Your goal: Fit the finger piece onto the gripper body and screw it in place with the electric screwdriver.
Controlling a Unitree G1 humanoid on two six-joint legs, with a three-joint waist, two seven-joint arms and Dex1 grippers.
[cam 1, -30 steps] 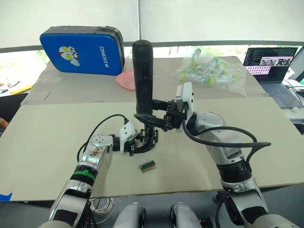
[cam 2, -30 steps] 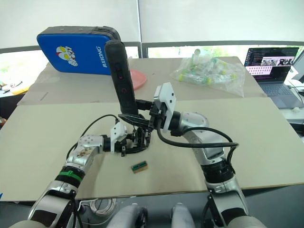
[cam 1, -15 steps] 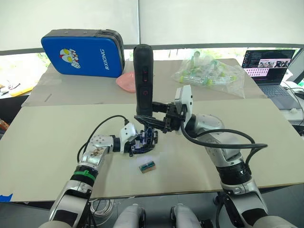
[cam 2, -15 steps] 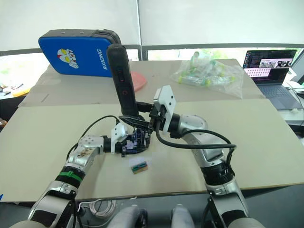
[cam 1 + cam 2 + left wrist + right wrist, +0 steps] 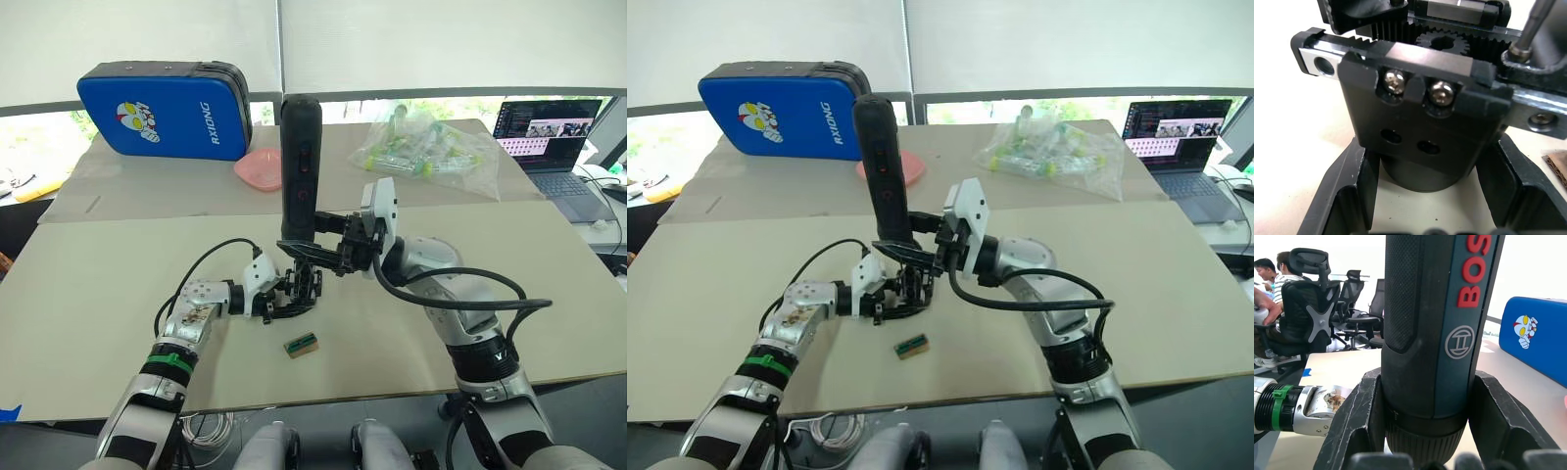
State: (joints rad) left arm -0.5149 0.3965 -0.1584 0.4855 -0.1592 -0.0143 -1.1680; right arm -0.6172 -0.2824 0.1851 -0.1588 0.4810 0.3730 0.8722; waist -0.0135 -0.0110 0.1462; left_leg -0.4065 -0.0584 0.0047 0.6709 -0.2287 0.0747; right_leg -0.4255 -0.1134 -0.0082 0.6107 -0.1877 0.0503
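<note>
A tan table [image 5: 98, 294] stood by the windows, with a blue case [image 5: 167, 98] and a laptop [image 5: 549, 132] at its far side. The left gripper [image 5: 277, 302] was clamped around the gripper body [image 5: 299, 290], holding it on the tabletop. The right gripper [image 5: 315, 253] was closed on the electric screwdriver [image 5: 300, 166], which stood nearly upright directly above the body. Its bit [image 5: 1533, 24] came down at the body's edge, beside two seated screws [image 5: 1442, 93]. I judged that driving depended on keeping that upright axis in line with the screw.

An office or lab workspace: black mesh-backed swivel office chairs [image 5: 1312, 293] with seated people, an open dark laptop [image 5: 554, 147] with a lit screen, and a broad beige cardboard-covered counter [image 5: 98, 264] beneath shaded windows.
</note>
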